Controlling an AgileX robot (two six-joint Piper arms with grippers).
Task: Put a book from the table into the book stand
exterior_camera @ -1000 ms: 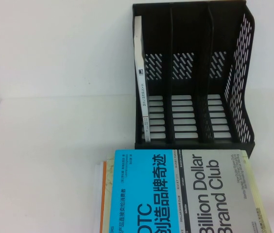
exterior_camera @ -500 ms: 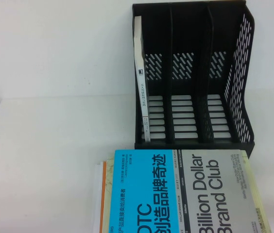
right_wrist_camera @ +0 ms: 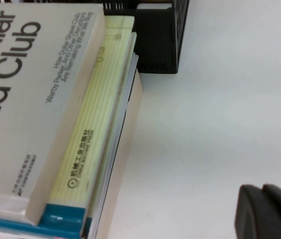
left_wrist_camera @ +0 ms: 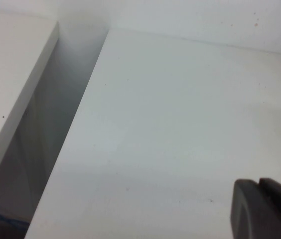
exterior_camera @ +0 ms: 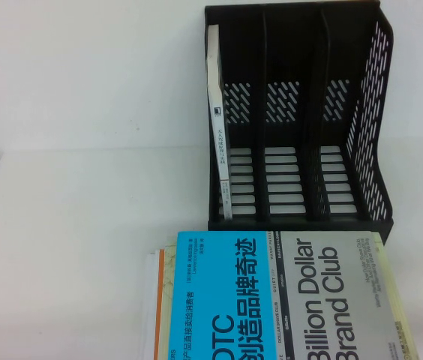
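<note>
Black plastic three-slot book stand (exterior_camera: 298, 120) already holds the thin white-spined book (exterior_camera: 219, 124) upright in its leftmost slot on the plain white table (exterior_camera: 69, 247); placement looks done, both arms at rest. Neither arm shows here.

Left gripper (left_wrist_camera: 267, 209) hovers over bare table, jaws closed.

Right gripper (right_wrist_camera: 270, 211) sits beside the stacked books (right_wrist_camera: 56, 114), jaws closed.

book (exterior_camera: 220, 124) upright in book stand (exterior_camera: 361, 112) — leftmost slot, no tools visible
</note>
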